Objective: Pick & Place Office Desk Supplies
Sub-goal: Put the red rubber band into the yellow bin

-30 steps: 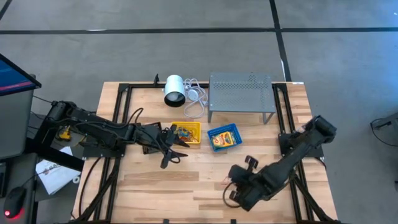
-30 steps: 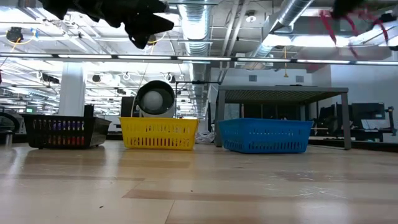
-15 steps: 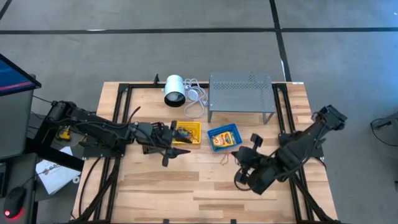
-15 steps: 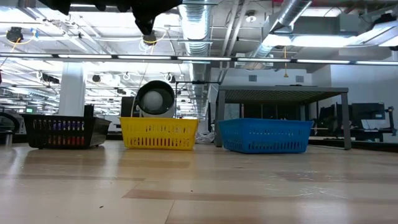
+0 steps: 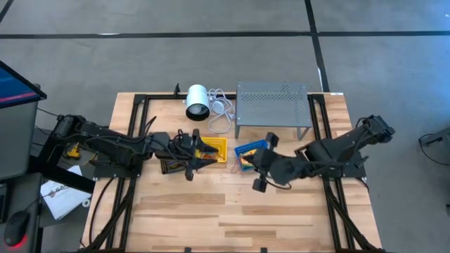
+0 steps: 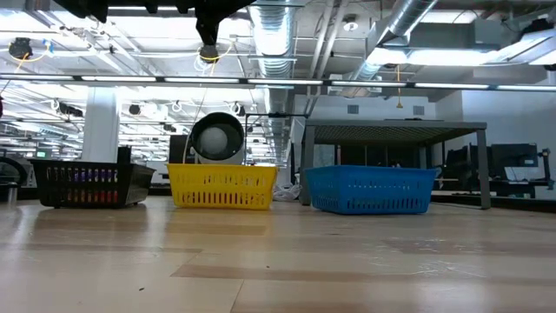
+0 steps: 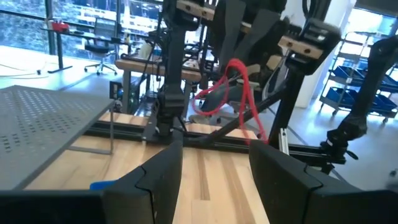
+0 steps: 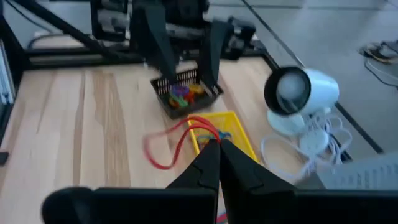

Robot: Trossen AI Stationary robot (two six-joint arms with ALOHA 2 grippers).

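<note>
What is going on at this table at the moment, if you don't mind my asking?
The robot is sorting small office supplies into trays. Its right claw is shut on a red rubber band, which dangles in the air beside the blue tray. The left claw hangs open over the yellow tray, next to the black tray of coloured bits. A white cylinder and a grey rack stand behind.

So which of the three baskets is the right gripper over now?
The blue basket, the one nearest the grey rack. The right gripper, jaws shut on a red rubber band, hangs at its edge; yellow and black sit farther left.
</note>
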